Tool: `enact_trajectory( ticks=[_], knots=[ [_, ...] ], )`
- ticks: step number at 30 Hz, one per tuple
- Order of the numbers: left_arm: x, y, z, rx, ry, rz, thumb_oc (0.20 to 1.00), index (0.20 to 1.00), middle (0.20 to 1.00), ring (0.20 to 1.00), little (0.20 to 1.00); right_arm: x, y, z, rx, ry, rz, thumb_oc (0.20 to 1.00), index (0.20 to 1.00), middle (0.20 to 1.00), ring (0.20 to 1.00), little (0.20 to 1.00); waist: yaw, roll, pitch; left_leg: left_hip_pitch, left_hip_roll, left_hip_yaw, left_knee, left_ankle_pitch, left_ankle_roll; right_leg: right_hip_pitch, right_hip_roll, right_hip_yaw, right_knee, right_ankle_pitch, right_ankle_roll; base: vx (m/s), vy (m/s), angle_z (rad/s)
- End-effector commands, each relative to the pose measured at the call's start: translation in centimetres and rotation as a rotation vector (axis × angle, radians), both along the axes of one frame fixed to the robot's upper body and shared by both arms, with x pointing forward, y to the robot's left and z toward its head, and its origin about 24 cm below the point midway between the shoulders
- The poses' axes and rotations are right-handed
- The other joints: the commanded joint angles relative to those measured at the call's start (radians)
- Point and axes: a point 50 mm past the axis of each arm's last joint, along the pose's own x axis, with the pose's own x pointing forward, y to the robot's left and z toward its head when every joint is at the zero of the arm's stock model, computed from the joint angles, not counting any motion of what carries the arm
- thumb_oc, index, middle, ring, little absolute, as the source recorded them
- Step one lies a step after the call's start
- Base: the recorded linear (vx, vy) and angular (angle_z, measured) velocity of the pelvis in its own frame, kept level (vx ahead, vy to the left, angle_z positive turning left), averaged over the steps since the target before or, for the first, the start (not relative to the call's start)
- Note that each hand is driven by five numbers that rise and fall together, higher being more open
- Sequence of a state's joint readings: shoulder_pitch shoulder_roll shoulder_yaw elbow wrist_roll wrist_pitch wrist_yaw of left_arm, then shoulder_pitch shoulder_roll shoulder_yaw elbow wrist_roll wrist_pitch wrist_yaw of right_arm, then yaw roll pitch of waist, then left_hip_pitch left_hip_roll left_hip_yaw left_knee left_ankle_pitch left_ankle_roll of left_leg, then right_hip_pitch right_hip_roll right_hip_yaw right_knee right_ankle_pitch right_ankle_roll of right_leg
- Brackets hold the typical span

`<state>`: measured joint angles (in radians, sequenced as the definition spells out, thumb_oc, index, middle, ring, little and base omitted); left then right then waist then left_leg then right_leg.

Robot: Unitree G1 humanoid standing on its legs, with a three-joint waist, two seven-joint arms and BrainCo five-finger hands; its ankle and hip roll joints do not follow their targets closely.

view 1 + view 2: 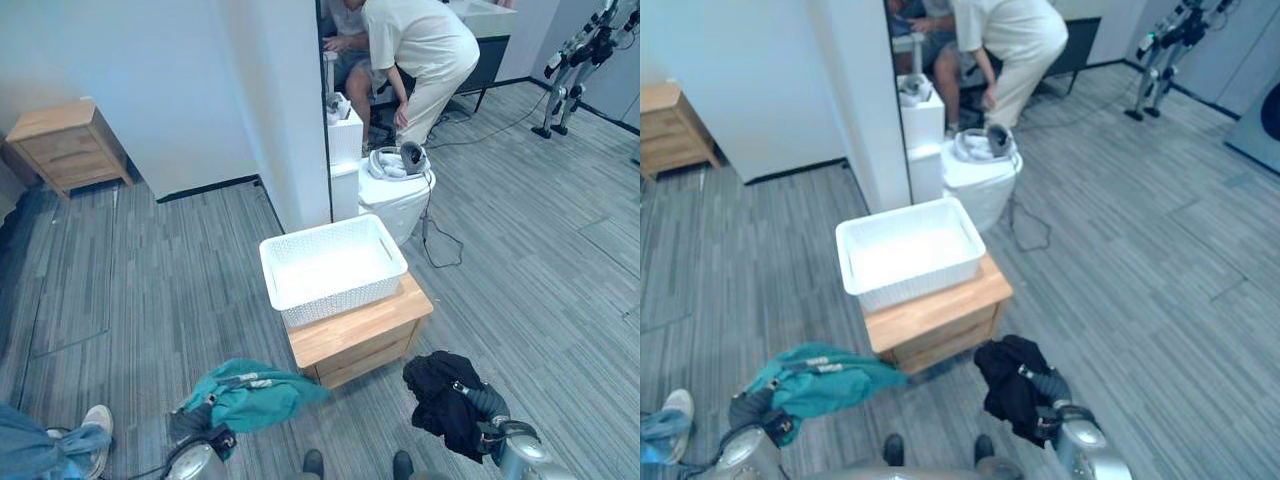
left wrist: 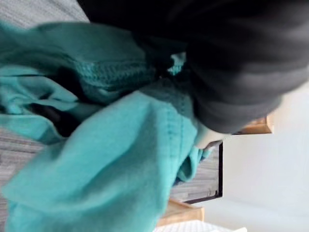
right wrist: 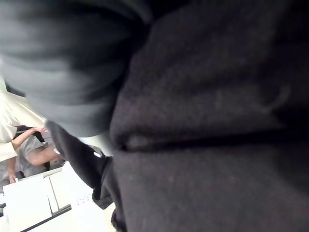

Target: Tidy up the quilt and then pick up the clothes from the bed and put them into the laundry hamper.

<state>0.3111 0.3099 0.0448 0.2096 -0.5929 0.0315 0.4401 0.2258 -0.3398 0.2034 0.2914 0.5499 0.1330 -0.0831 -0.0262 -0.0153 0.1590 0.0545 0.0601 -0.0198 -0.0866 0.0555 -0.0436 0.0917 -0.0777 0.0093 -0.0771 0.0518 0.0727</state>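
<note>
A wooden nightstand (image 1: pixel 68 146) is standing against the white wall (image 1: pixel 150 80) at the far left. In the near left corner a person's shoe (image 1: pixel 96 420) and trouser leg are showing on the grey floor (image 1: pixel 150 290).

The left hand (image 1: pixel 190 422) is holding a teal garment (image 1: pixel 250 395) low over the floor, just left of the cabinet (image 1: pixel 355 335). The cloth is bunching round the hand and hanging out toward the cabinet's near left corner. The left wrist view is showing teal folds (image 2: pixel 111 159) wrapped up against the dark cover, so the hand is clamped on the cloth.

In the middle a white hamper (image 1: pixel 332 268) is sitting on the cabinet's top, covering most of it and overhanging its far and left edges; a strip of wood is showing bare along the near and right edges. The hamper is looking empty.

The right hand (image 1: pixel 478 400) is carrying a black garment (image 1: pixel 440 395) just off the cabinet's near right corner. The cloth is draped over the hand, whose fingers are closed on it.

Behind the hamper a person in pale clothes (image 1: pixel 420 50) is bending over beside a white round bin (image 1: pixel 398 195).
</note>
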Motion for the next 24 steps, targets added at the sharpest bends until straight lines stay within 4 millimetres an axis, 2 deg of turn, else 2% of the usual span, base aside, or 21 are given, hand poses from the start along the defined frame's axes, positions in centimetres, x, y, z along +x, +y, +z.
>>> enact_trajectory(
  ticks=[1,4,6,11,13,17,19,20,21,22,24],
  knots=[
    [2.8,3.9,5.6,0.318,-0.174,0.010,0.200,0.200,0.200,0.200,0.200,2.5,0.8,2.5,0.045,-0.156,0.035,0.200,0.200,0.200,0.200,0.200,-0.004,0.012,0.003,0.042,0.078,-0.026,0.024,0.003,-0.041,-0.067,-0.079,0.021,0.083,0.030,0.052,0.06,0.015,0.05],
    [4.5,7.2,10.7,0.574,-0.254,-0.025,0.200,0.200,0.200,0.200,0.200,1.8,0.8,1.9,0.041,-0.117,0.067,0.200,0.200,0.200,0.200,0.200,-0.029,0.029,0.002,0.047,0.074,-0.013,0.018,0.006,-0.036,-0.073,-0.081,0.030,0.092,0.025,0.055,0.06,0.043,-0.02],
    [5.0,7.8,11.7,0.625,-0.266,-0.038,0.200,0.200,0.200,0.200,0.200,1.7,0.8,1.8,0.034,-0.110,0.076,0.200,0.200,0.200,0.200,0.200,-0.037,0.034,0.005,0.046,0.073,-0.010,0.019,0.007,-0.035,-0.079,-0.082,0.033,0.099,0.024,0.056,0.04,0.045,-0.01],
    [7.8,10.0,17.1,0.851,-0.296,-0.114,0.200,0.200,0.200,0.200,0.200,0.6,0.0,1.1,0.001,-0.053,0.118,0.200,0.200,0.200,0.200,0.200,-0.088,0.060,0.028,0.044,0.073,0.024,0.020,0.011,-0.032,-0.105,-0.094,0.054,0.126,0.021,0.067,0.07,0.074,-0.08],
    [8.6,10.2,18.4,0.893,-0.305,-0.133,0.200,0.200,0.200,0.200,0.200,0.2,-0.2,0.9,-0.007,-0.037,0.124,0.200,0.200,0.200,0.200,0.200,-0.101,0.064,0.033,0.041,0.071,0.032,0.023,0.010,-0.031,-0.111,-0.096,0.061,0.128,0.021,0.070,0.09,0.036,-0.19],
    [10.7,10.6,22.6,0.985,-0.347,-0.137,0.200,0.200,0.200,0.200,0.200,-0.1,-0.6,0.5,-0.020,-0.018,0.141,0.200,0.200,0.200,0.200,0.200,-0.134,0.075,0.044,0.039,0.071,0.050,0.018,0.008,-0.033,-0.130,-0.093,0.081,0.137,0.018,0.075,0.09,0.007,-0.08],
    [11.0,10.4,23.5,1.005,-0.370,-0.140,0.200,0.200,0.200,0.200,0.200,-0.2,-0.6,0.4,-0.020,-0.016,0.145,0.200,0.200,0.200,0.200,0.200,-0.139,0.075,0.045,0.038,0.071,0.054,0.018,0.006,-0.033,-0.134,-0.092,0.087,0.138,0.016,0.076,0.05,-0.020,-0.25],
    [11.4,10.1,24.3,1.019,-0.391,-0.140,0.200,0.200,0.200,0.200,0.200,-0.1,-0.5,0.5,-0.020,-0.016,0.149,0.200,0.200,0.200,0.200,0.200,-0.145,0.076,0.048,0.036,0.072,0.056,0.019,0.005,-0.033,-0.139,-0.090,0.092,0.140,0.015,0.076,0.05,-0.059,-0.18],
    [12.5,9.3,27.0,1.049,-0.457,-0.138,0.200,0.200,0.200,0.200,0.200,0.1,-0.3,0.5,-0.016,-0.021,0.158,0.200,0.200,0.200,0.200,0.200,-0.159,0.078,0.057,0.032,0.075,0.065,0.020,0.003,-0.034,-0.150,-0.085,0.102,0.146,0.012,0.078,0.06,-0.088,-0.07],
    [13.1,8.4,28.6,1.073,-0.515,-0.146,0.200,0.200,0.200,0.200,0.200,0.3,-0.3,0.5,-0.014,-0.025,0.160,0.200,0.200,0.200,0.200,0.200,-0.167,0.081,0.062,0.030,0.077,0.070,0.022,0.002,-0.036,-0.155,-0.081,0.108,0.150,0.010,0.077,0.06,-0.097,-0.01],
    [13.5,7.6,29.8,1.084,-0.552,-0.155,0.200,0.200,0.200,0.200,0.200,0.4,-0.2,0.4,-0.011,-0.027,0.160,0.200,0.200,0.200,0.200,0.200,-0.169,0.085,0.064,0.031,0.078,0.071,0.026,-0.001,-0.037,-0.154,-0.079,0.110,0.153,0.008,0.076,0.05,-0.066,-0.11]
  ],
)
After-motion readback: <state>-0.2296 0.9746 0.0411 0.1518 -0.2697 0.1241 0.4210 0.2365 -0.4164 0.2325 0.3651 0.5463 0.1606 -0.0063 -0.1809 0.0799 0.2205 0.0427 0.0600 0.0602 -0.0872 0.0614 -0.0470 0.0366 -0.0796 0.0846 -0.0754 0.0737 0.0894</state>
